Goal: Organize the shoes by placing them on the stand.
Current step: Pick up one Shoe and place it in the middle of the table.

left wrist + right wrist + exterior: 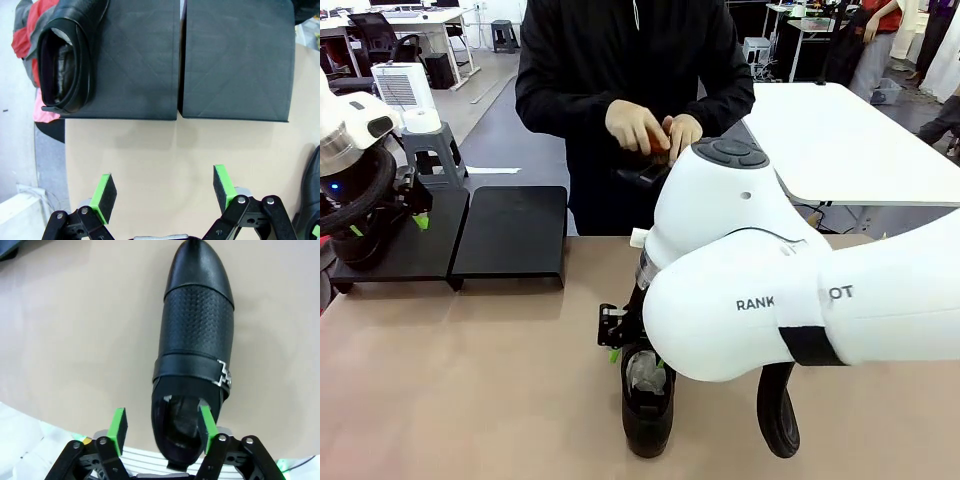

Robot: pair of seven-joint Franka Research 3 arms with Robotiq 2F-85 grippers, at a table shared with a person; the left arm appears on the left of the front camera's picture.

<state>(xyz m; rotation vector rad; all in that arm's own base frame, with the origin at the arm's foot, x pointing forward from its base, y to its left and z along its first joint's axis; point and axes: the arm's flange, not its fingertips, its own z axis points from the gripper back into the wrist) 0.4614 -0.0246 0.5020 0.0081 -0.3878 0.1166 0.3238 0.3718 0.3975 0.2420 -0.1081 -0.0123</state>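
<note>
1. Bearing one shoe (67, 55), the stand (235, 60) carries it along the outer edge of one panel, with the heel opening towards the left wrist camera.
2. A second shoe (197, 340) sits upright on the tan table (75, 315), well apart from the stand. A strap with a metal buckle crosses it, and the front view shows something pale in its opening.
3. The right gripper (162, 425) is released. Its jaws are spread, with one green pad over the table beside the second shoe and the other at the rim of the heel opening.
4. The left gripper (165, 185) hangs with its jaws wide apart over the table in front of the stand.
5. The person's hands (645, 125) hold a dark thing (645, 175) that is half hidden behind the right arm (800, 290); I cannot tell what it is.
6. A dark curved shape (778, 410) under the right arm is hard to make out.
7. A glossy black form (310, 190) is cut off at the edge of the left wrist view.
</note>
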